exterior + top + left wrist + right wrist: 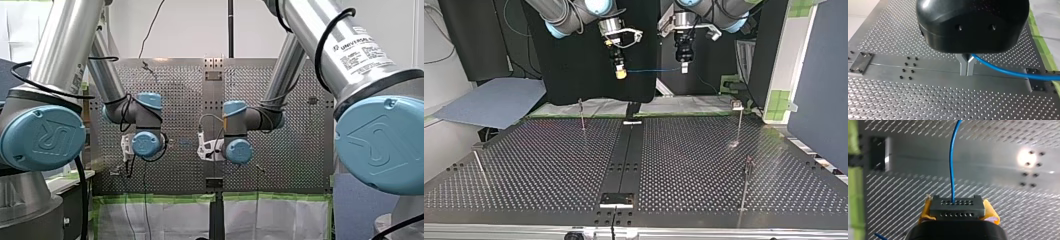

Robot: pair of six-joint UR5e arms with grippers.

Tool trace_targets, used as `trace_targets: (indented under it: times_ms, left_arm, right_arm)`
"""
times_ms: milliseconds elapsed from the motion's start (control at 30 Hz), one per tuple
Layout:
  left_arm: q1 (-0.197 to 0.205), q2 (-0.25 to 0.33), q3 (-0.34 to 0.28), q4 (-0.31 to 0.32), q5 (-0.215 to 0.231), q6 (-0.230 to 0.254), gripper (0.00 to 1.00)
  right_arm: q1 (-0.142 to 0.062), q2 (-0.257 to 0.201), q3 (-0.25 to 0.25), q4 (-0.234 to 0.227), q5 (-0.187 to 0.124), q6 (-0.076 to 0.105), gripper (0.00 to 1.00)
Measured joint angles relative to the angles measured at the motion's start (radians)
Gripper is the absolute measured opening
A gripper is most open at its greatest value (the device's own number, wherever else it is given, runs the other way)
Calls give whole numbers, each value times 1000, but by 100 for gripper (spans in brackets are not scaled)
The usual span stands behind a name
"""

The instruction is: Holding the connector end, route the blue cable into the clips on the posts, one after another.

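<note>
perforated table (549,165) | blue-grey sheet (494,102) at top view's left | green tape (1041,43) along table edge

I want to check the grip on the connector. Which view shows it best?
The right wrist view: the connector sits between my right gripper's yellow pads, the blue cable leaving its face. The top view shows only the pads, far off; the left wrist and front views do not show it.

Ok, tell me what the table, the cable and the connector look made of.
Table: bare metal, probably aluminium, given its brushed sheen and glare. Blue cable: smooth, plastic-looking jacket that curves softly. Connector: matte dark grey with no glint, likely plastic.
</note>
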State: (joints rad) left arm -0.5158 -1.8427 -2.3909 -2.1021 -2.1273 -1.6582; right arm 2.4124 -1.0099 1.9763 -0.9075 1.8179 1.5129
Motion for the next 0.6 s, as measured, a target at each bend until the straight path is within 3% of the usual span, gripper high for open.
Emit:
trace_targets:
  times_ms: [367,600]
  left_arm:
    - [38,112,1,-112,-2,-10,0]
    - [63,184,7,-156,-3,-36,0]
  right_arm:
    - [6,-111,-71,61,-48,3,0]
    - [6,-185,-100,101,-92,22,0]
